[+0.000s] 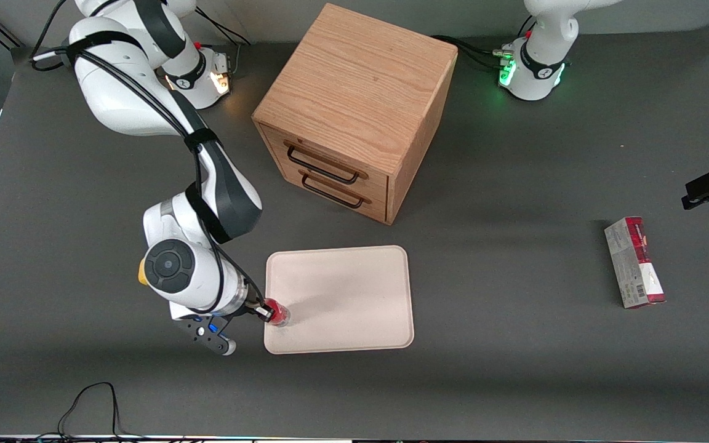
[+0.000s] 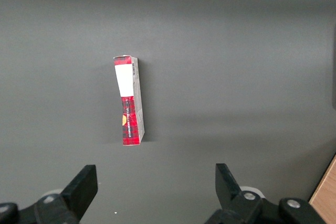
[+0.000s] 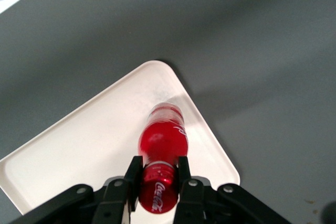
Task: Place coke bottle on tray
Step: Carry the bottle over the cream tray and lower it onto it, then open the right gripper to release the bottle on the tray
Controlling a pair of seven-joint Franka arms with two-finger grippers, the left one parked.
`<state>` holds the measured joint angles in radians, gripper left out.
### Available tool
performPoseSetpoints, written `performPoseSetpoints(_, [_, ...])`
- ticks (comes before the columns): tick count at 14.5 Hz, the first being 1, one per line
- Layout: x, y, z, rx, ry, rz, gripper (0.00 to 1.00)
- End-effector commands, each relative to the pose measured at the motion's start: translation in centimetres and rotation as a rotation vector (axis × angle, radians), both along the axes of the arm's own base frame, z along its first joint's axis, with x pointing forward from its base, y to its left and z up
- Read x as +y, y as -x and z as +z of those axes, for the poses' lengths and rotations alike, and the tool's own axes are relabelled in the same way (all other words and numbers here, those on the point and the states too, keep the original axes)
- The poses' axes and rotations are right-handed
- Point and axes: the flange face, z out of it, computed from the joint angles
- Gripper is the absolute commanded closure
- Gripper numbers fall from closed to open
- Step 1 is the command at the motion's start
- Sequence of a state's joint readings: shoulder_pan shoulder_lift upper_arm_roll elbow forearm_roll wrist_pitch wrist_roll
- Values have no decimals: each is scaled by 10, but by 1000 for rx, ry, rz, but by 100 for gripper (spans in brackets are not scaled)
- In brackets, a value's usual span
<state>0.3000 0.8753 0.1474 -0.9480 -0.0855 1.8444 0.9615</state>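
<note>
The coke bottle [image 3: 161, 153], clamped at its cap in the pincer [image 3: 157, 174], is held upright over the tray's [image 1: 354, 289] corner nearest the working arm.

White Coca-Cola script runs on the coke bottle [image 3: 159, 182] cap and its side

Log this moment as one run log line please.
tool: shut on coke bottle | position: over tray corner nearest front camera | bottle: held | release: not yet
</note>
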Motion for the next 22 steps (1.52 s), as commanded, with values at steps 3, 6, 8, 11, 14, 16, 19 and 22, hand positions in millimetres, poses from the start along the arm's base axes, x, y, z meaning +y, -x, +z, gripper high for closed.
performPoseSetpoints(3, [7, -3, -2, -16, 19, -25, 100])
performPoseSetpoints(6, [7, -3, -12, -3, 23, -35, 100])
performPoseSetpoints(8, [7, -3, -12, -4, 23, -35, 100])
performPoseSetpoints(11, [7, -4, -12, -11, 23, -34, 4])
performPoseSetpoints(14, [7, -4, -12, -11, 23, -34, 0])
performPoseSetpoints(16, [7, -4, -12, -11, 23, -34, 0])
performPoseSetpoints(19, [7, -3, -11, -11, 23, -35, 0])
performPoseSetpoints(22, [5, -2, -5, -8, 25, -33, 0])
